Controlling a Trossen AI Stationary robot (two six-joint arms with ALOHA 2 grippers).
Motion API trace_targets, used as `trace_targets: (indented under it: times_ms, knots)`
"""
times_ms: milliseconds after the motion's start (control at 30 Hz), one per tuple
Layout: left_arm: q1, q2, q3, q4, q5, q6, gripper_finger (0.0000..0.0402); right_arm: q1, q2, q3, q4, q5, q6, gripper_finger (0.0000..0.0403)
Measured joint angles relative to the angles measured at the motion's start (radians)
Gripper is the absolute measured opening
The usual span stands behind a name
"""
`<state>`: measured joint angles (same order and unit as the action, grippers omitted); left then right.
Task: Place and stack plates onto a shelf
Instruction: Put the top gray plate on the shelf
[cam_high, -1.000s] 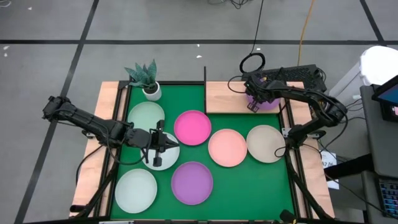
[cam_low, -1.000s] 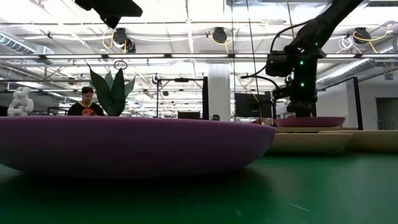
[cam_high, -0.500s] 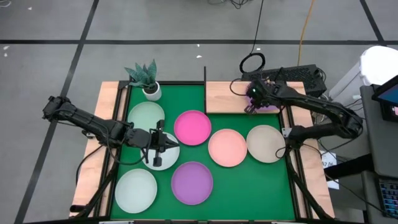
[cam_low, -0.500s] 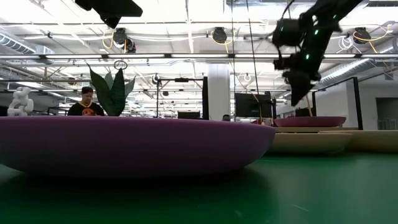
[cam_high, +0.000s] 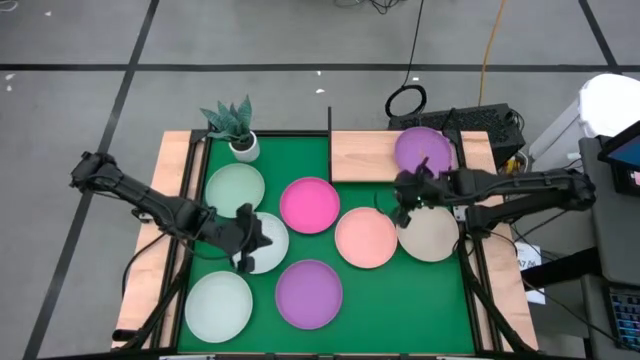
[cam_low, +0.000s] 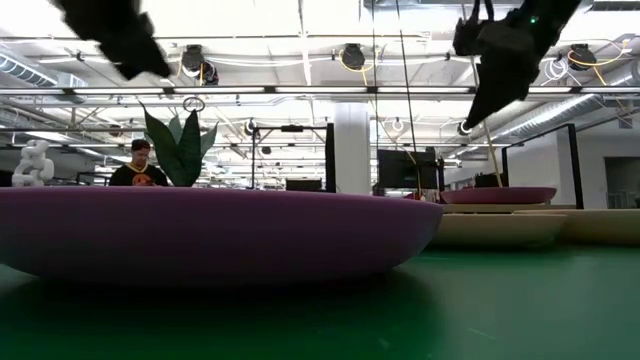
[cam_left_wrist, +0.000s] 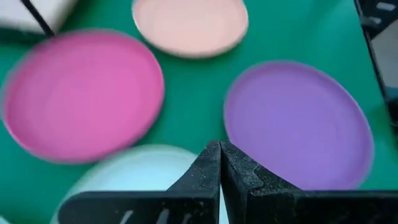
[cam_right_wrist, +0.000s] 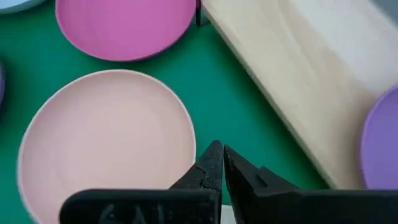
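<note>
Left side of the desk: three pale mint plates are seen, one near the plant pot (cam_high: 244, 146), one at the front-left corner (cam_high: 218, 306), one between them (cam_high: 268, 243). The left tool (cam_high: 262, 240) is held over that middle plate, its fingers pressed together and holding nothing; the hot pink plate (cam_high: 309, 204) and the front purple plate (cam_high: 309, 293) lie just beyond its tip.

Centre: the salmon plate (cam_high: 366, 238) is set beside the hot pink one, flat on the green mat (cam_high: 400, 300).

Right side: the right tool (cam_high: 404, 203) is held above the gap between the salmon plate and the beige plate (cam_high: 432, 236), fingers pressed together, empty. The shelf (cam_high: 365, 155) lies directly behind it, long axis running across the desk, with one purple plate (cam_high: 422, 148) already resting on its right half and its left half bare.

Judgement: the right arm is the nearer to the shelf, and the salmon and beige plates lie directly below and to either side of its tool, so either could be taken next and carried straight back.
</note>
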<state>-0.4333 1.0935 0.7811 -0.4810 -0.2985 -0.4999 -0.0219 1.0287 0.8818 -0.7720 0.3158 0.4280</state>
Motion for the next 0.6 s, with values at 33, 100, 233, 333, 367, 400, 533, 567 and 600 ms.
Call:
trace_targets:
  times_ms: [33,100,233,333,367,400,533,567,600]
  knots:
    - [-0.021,0.0,0.0,-0.01,0.0,-0.036,0.0003,0.016,0.0,0.0,0.011,0.018,-0.017,0.0]
    - [-0.066,0.001,0.0,-0.011,-0.022,-0.095,0.0004,0.034,0.0,0.002,0.036,0.022,-0.053,0.0]
    - [-0.149,0.04,0.0,0.009,-0.06,-0.171,0.0016,0.084,0.0,-0.003,0.043,0.021,-0.079,0.0]
    - [-0.202,0.078,0.0,0.01,-0.076,-0.248,0.0046,0.119,0.0,-0.018,0.025,0.016,-0.136,0.0]
    - [-0.212,0.094,0.0,0.009,-0.078,-0.268,0.0058,0.129,0.0,-0.022,0.013,0.003,-0.155,0.0]
    - [-0.22,0.111,0.0,0.006,-0.079,-0.286,0.0071,0.136,0.0,-0.027,0.011,-0.01,-0.17,0.0]
    - [-0.237,0.175,0.0,0.012,-0.084,-0.321,0.0119,0.159,0.0,-0.047,0.012,-0.047,-0.203,0.0]
    - [-0.238,0.192,0.0,0.014,-0.084,-0.319,0.0129,0.161,0.0,-0.05,0.013,-0.052,-0.206,0.0]
    - [-0.241,0.209,0.0,0.017,-0.083,-0.311,0.0138,0.162,0.0,-0.052,0.015,-0.057,-0.208,0.0]
